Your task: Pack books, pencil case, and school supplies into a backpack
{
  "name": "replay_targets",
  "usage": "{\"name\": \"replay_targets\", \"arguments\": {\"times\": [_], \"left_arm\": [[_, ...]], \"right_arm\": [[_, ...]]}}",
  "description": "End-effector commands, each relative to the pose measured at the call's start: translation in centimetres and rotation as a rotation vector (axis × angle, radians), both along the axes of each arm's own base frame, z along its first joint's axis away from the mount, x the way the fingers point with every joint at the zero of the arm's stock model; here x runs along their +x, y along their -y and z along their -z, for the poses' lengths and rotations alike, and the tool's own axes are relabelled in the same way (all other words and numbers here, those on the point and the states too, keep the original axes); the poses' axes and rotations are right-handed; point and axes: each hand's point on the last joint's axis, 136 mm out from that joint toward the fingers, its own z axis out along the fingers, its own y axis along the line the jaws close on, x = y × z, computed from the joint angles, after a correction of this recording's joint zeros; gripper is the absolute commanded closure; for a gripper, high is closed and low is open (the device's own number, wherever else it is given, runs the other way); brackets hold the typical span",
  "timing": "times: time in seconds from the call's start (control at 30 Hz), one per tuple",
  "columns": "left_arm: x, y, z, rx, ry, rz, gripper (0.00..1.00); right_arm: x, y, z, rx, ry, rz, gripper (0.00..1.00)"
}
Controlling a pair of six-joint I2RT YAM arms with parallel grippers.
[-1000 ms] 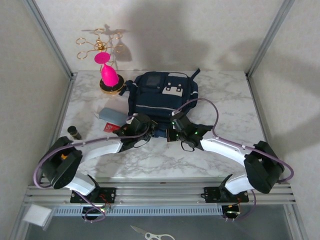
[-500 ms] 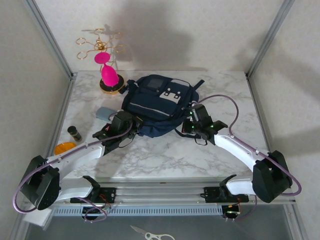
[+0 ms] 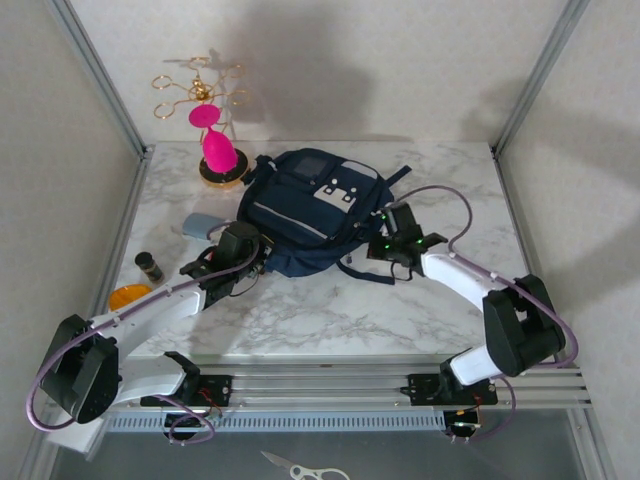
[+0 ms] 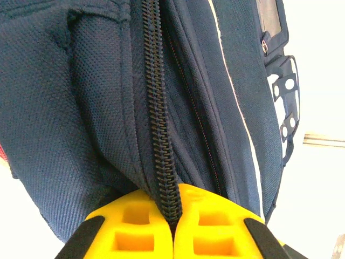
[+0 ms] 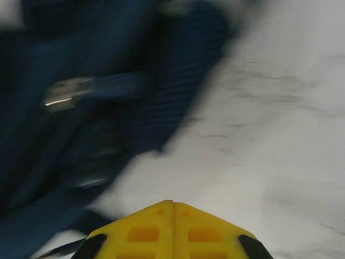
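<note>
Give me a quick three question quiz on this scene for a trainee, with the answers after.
1. True or false: the right gripper is shut with nothing between its fingertips.
2. How does the left gripper meet the backpack? A) open above it; B) shut on its zipper line; C) apart from it.
3. Fill in: the orange piece lies near the table's ____ edge.
Key: 1 true; 2 B; 3 left.

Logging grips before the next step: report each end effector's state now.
Left end effector: closed, pinching the backpack at its zipper.
Right end effector: closed, holding nothing.
</note>
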Motion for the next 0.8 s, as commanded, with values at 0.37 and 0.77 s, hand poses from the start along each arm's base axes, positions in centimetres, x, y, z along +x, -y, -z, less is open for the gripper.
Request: {"name": "replay_targets", "arguments": {"times": [0.37, 0.77], "left_arm": [[2.7, 1.4, -4.5, -0.027, 0.125, 0.031, 1.00], [3.1, 1.6, -6.6, -0.043, 0.164, 0.048, 1.00]], "right_arm": [[-4.7, -5.1, -0.2, 0.386, 0.332, -0.394, 0.54], [-3.5, -5.1, -0.3, 0.405, 0.561, -0.428, 0.40]]}}
